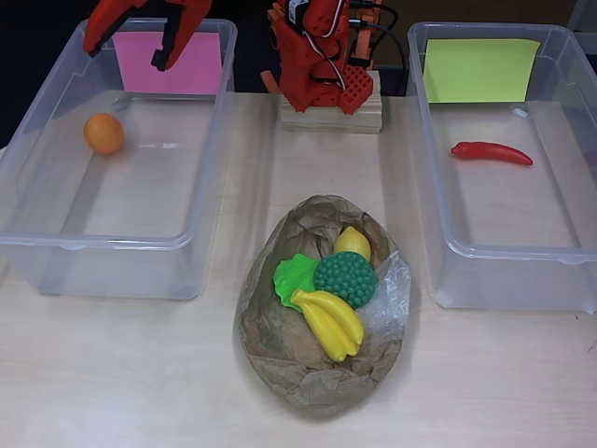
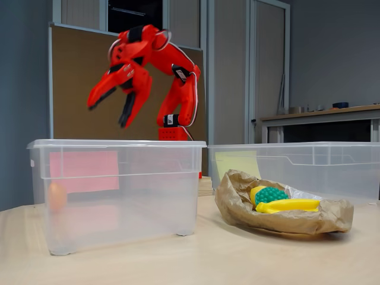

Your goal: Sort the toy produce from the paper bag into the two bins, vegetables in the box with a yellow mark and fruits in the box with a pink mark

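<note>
The red robot arm [image 2: 169, 71] is rising from its base and arching over toward the left in the fixed view. Its gripper [image 2: 108, 114] is hanging above the pink-marked bin [image 2: 119, 190], fingers spread apart and pointing downward, holding nothing.

orange [image 1: 104, 133] in pink-marked bin [image 1: 37, 252], chili [image 1: 492, 153] (red) in yellow-marked bin [image 1: 438, 252]

Wooden mounting block [image 1: 332, 117] on pale table [image 1: 121, 373]; brown partition board [image 2: 77, 89] behind.
</note>
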You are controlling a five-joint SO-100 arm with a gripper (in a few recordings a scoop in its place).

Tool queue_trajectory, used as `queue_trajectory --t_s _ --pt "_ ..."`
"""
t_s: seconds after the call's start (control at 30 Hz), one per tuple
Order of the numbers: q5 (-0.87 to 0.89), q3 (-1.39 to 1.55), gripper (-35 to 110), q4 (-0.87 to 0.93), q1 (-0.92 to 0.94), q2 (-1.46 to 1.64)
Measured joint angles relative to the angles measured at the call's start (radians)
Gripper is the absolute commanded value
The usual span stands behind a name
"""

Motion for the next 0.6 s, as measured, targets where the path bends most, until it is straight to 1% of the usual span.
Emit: queue_trajectory --t_s 0.13,0.2,0.27,0.33,0.43,0.53,0.6 --pt "0.002 -0.138 41 0.035 -0.244 0.023" --pt "0.025 -0.178 39 0.035 -0.385 0.021" --pt "0.055 -0.189 40 0.008 -0.512 0.012" --pt "0.078 -0.202 37 -0.034 -0.634 -0.026" --pt "0.098 -0.198 36 -0.146 -0.801 -0.101" --pt "0.143 -0.158 34 -0.272 -0.904 -0.215" --pt "0.193 -0.141 32 -0.342 -0.939 -0.304"
